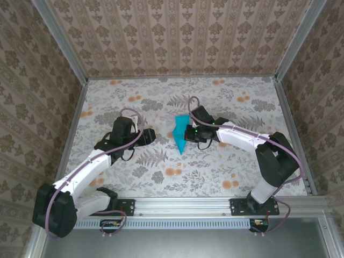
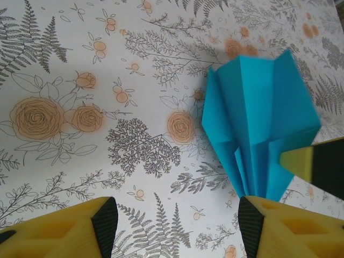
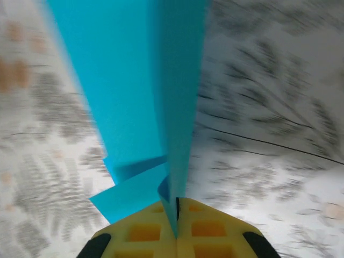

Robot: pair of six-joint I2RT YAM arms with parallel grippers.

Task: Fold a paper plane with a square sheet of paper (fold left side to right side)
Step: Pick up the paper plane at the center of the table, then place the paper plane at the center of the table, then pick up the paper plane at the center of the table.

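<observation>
The turquoise-blue paper plane (image 1: pixel 180 135) is a narrow folded dart near the middle of the floral table, its tip pointing toward the near edge. My right gripper (image 1: pixel 187 134) is shut on its creased keel; in the right wrist view the paper plane (image 3: pixel 140 91) rises from between the pressed yellow fingers (image 3: pixel 141 236) of the right gripper (image 3: pixel 176 217). My left gripper (image 1: pixel 149 135) hangs open to the plane's left, apart from it. From the left wrist camera the left gripper (image 2: pixel 177 220) has wide-spread jaws over bare table, and the plane (image 2: pixel 258 113) fans out up and right, near the right finger (image 2: pixel 269 226).
The table (image 1: pixel 161 177) is covered with a floral-print cloth and framed by aluminium rails, with wallpapered walls on three sides. The tip of the right gripper's yellow finger (image 2: pixel 301 161) pokes into the left wrist view at the right edge.
</observation>
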